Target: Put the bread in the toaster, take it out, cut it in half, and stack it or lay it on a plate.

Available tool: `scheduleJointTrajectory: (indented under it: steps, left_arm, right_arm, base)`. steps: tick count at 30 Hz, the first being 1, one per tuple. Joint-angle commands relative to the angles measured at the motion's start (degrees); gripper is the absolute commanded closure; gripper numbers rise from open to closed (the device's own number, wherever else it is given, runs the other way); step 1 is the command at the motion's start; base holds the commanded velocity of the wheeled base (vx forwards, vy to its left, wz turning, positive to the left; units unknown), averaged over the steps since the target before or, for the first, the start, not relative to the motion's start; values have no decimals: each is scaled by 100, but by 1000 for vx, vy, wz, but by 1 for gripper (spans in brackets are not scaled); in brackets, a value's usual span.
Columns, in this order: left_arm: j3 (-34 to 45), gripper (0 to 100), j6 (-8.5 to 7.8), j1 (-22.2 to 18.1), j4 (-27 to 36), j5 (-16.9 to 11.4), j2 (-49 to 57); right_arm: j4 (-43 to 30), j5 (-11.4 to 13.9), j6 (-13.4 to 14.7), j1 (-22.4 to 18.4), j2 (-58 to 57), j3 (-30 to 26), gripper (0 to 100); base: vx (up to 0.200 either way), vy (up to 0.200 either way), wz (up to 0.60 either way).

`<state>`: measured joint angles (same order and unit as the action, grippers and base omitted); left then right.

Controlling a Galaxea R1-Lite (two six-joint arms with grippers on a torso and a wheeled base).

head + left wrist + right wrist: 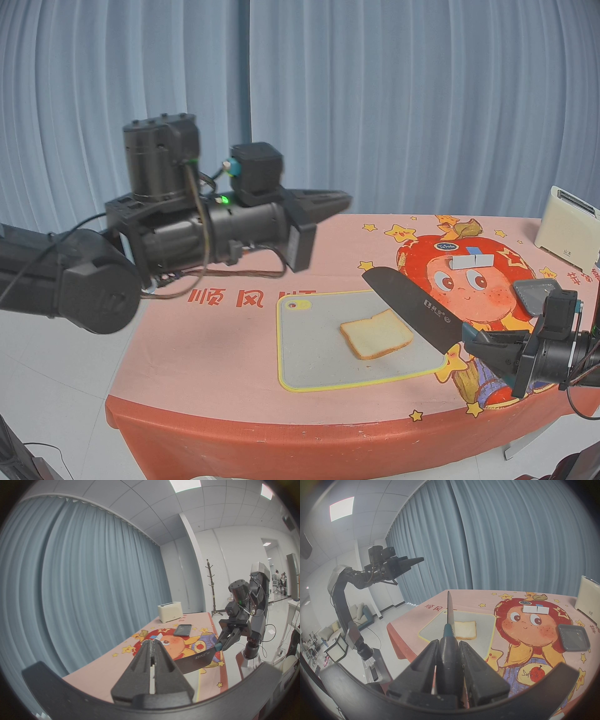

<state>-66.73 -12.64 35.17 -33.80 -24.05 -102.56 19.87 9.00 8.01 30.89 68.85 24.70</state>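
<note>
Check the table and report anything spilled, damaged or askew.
Nothing stands out: the bread lies flat and whole on the cutting board, the right gripper holds the knife above it, and the toaster stands upright.

An office-style lab room: a tiled grid ceiling (pixel 150 508) with flat light panels (pixel 184 484), floor-length grey-blue curtains (pixel 93 589) behind the cartoon-clothed surface (pixel 103 670), a coat stand (pixel 212 586) by the white wall beyond the right end effector, and a sofa (pixel 361 614) far off.

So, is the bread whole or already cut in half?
Whole: the bread lies flat on the cutting board in one piece, no cut showing; the right pincer holds the knife.
</note>
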Motion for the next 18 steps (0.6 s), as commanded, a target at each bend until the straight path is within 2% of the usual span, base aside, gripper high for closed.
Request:
scheduleJointTrajectory:
  steps: [1,5,7,9,10,11,15,18]
  left_arm:
    - [-200,100,-1,561,-56,313,-625]
    - [-481,100,34,869,-56,577,-897]
    - [-762,100,324,1141,-56,762,-976]
    - [-868,100,464,1203,-47,814,-1003]
    - [-1026,100,702,1308,-56,955,-1126]
    - [-1079,100,772,1343,-65,1052,-1205]
    - [-1070,100,737,1343,-56,1184,-1302]
    - [-1123,100,543,1317,-38,1333,-1451]
  right_arm:
    - [-1,6,16,40,41,-9,100]
    - [-1,-3,104,5,49,44,100]
    - [-1,-21,219,-22,49,70,100]
    - [-10,-21,271,-22,58,105,100]
    - [-10,-38,342,-22,120,158,100]
    - [-10,-38,350,-22,172,167,100]
    - [-10,-47,342,49,225,149,100]
    - [-1,-56,342,57,392,149,100]
  base:
    - [0,0,0]
    - [0,0,0]
    - [0,0,0]
    - [0,0,0]
    - [0,0,0]
    - [0,0,0]
    - [0,0,0]
    - [0,0,0]
